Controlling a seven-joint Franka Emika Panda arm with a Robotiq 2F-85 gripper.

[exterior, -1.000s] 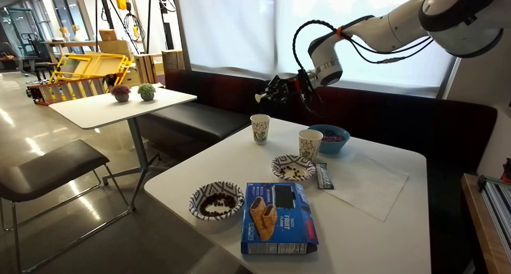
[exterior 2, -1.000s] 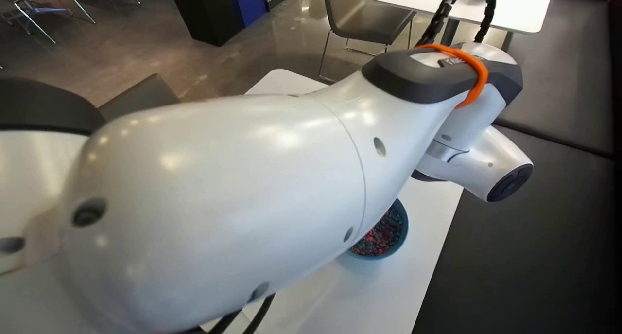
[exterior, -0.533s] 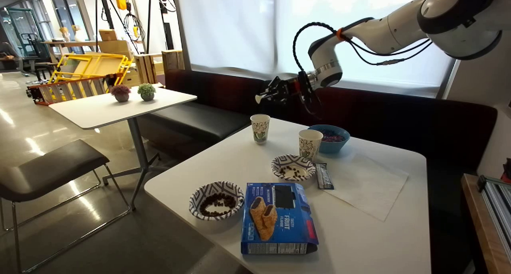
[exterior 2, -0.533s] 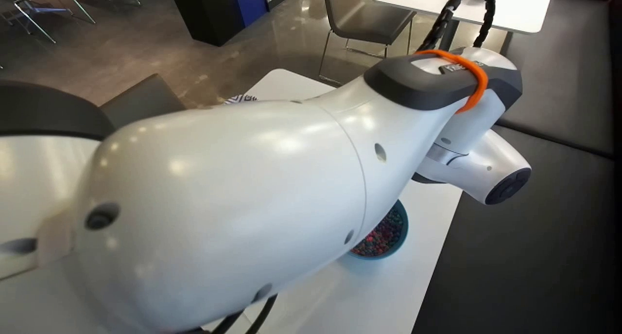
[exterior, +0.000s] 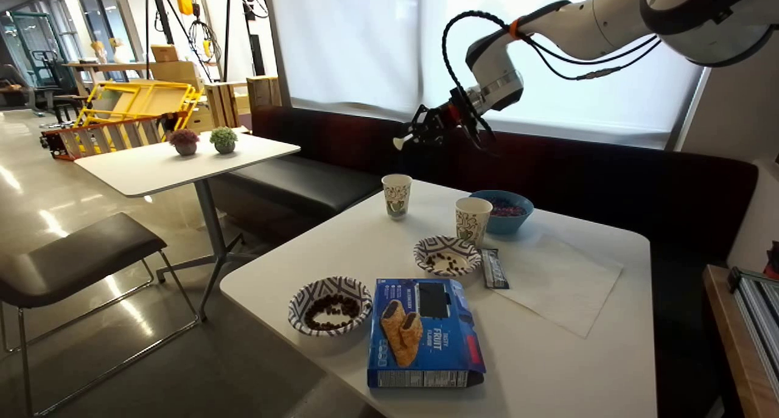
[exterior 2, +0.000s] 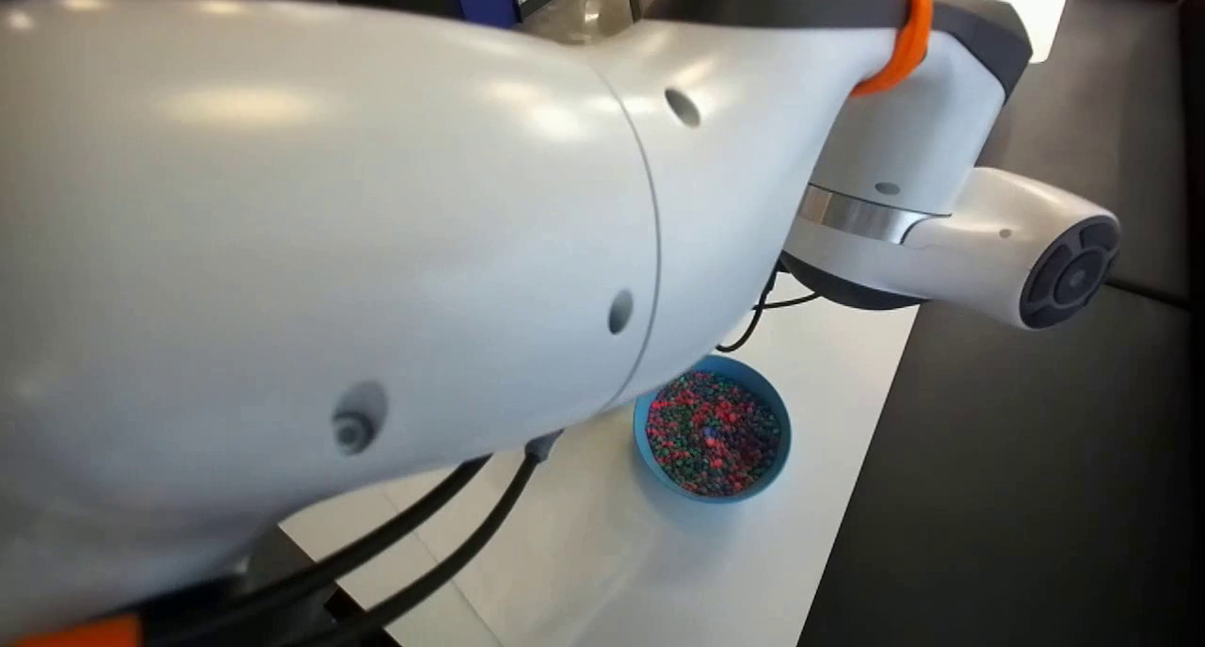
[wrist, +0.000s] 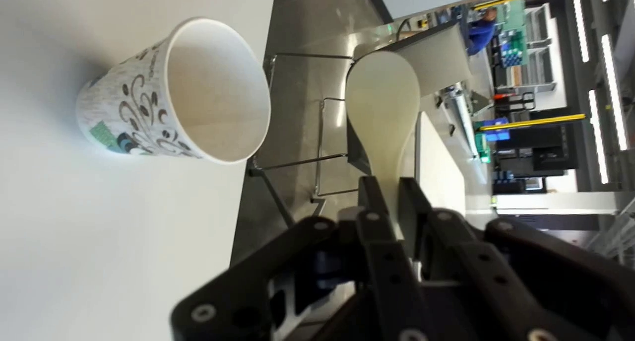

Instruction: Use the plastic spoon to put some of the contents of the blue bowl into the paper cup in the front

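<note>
My gripper (wrist: 388, 197) is shut on the handle of the whitish plastic spoon (wrist: 381, 98) in the wrist view; the spoon head points away from the fingers and no contents show on it. In an exterior view the gripper (exterior: 414, 138) holds the spoon (exterior: 398, 143) in the air above a patterned paper cup (exterior: 396, 198), apart from it. A paper cup (wrist: 134, 102) stands left of the spoon in the wrist view, with a bare inner wall. A second cup (exterior: 471, 218) stands before the blue bowl (exterior: 510, 225). The bowl (exterior 2: 751, 374) holds small red, green and purple pieces.
Two patterned bowls (exterior: 304, 290) (exterior: 426, 266) with dark bits stand on the table (exterior: 341, 247). A blue box (exterior: 438, 345), a wrapped packet (exterior: 494, 269) and a paper sheet (exterior: 578, 278) lie there too. A dark bench (exterior: 572, 181) runs behind.
The arm has risen and the wrist has tilted, with the spoon tip now slightly higher and angled more downward. More of the blue bowl shows in an exterior view.
</note>
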